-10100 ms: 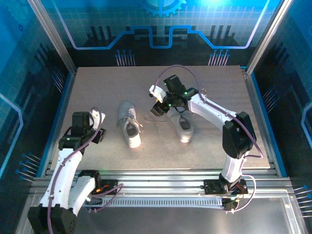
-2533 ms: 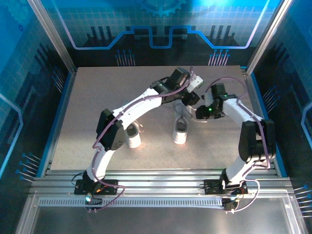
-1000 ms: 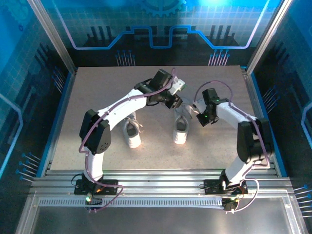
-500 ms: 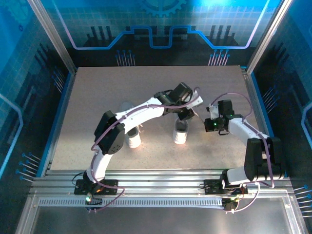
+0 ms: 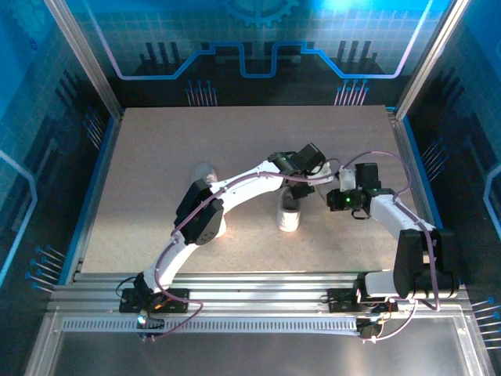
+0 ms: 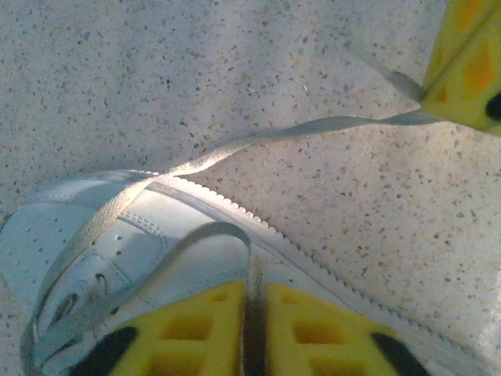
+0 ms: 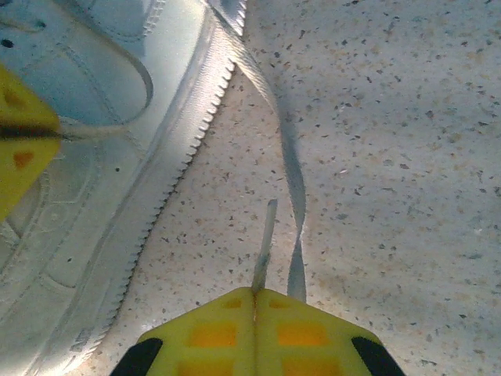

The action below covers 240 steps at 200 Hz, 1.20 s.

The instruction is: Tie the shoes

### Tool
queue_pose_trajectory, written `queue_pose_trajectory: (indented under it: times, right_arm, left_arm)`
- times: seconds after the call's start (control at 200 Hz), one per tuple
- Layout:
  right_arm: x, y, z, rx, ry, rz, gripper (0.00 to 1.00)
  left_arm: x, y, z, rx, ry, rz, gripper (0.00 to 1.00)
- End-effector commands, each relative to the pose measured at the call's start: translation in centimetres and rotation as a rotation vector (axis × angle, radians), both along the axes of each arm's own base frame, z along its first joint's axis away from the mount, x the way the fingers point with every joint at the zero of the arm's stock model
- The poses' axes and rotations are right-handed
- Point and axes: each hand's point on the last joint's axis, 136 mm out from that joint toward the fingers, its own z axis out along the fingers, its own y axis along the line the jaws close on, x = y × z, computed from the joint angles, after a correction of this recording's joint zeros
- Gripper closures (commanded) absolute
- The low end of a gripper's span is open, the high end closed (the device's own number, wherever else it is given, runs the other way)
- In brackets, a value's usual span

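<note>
L gripper (image 6: 252,296) is clamped on lace loop (image 6: 213,228) at frame bottom, over shoe (image 6: 43,231). R gripper (image 7: 254,301) is pinched on lace strand (image 7: 286,157), bottom centre

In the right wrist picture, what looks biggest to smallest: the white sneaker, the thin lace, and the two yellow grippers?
1. the white low-top sneaker
2. the yellow right gripper, though it sits nearest the camera
3. the thin white lace and the yellow left gripper, cut off at the edge: they look alike, so no ranking.
</note>
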Motion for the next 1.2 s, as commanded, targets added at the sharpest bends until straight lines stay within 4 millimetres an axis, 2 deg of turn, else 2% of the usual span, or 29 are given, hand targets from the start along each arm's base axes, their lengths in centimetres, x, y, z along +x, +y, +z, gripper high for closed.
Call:
queue_pose_trajectory:
  times: [0.0,0.19,0.335,0.495,0.785,0.915,0.97,0.996,1.196]
  right_arm:
    - [0.4,1.2,1.0,0.052,-0.032,0.055,1.0]
    - [0.1,5.2,2.0,0.027,-0.082,0.245,1.0]
    - [0.5,5.3,2.7,0.049,-0.107,0.239,1.0]
    - [1.0,6.1,3.3,0.085,-0.121,0.275,1.0]
    - [1.2,9.1,4.6,0.197,-0.137,0.407,1.0]
    - [1.4,9.9,4.5,0.219,-0.119,0.43,1.0]
    - [1.0,10.3,3.8,0.235,-0.089,0.445,1.0]
    - [1.7,10.6,4.6,0.235,-0.108,0.457,1.0]
    - [2.6,11.2,4.4,0.228,-0.1,0.468,1.0]
  left_arm:
    - [-0.2,1.4,0.8,0.047,-0.005,0.02,1.0]
    - [-0.3,0.6,5.3,-0.21,0.031,0.097,1.0]
    - [0.1,1.0,8.0,-0.408,0.097,0.183,1.0]
    - [0.3,1.6,10.0,-0.57,0.156,0.232,1.0]
    - [1.1,2.3,11.3,-0.738,0.23,0.315,1.0]
    - [1.3,2.6,12.0,-0.804,0.247,0.355,1.0]
    - [1.2,2.7,11.9,-0.829,0.265,0.378,1.0]
    - [1.1,2.7,11.9,-0.839,0.273,0.381,1.0]
    - [0.8,3.8,12.3,-0.881,0.268,0.404,1.0]
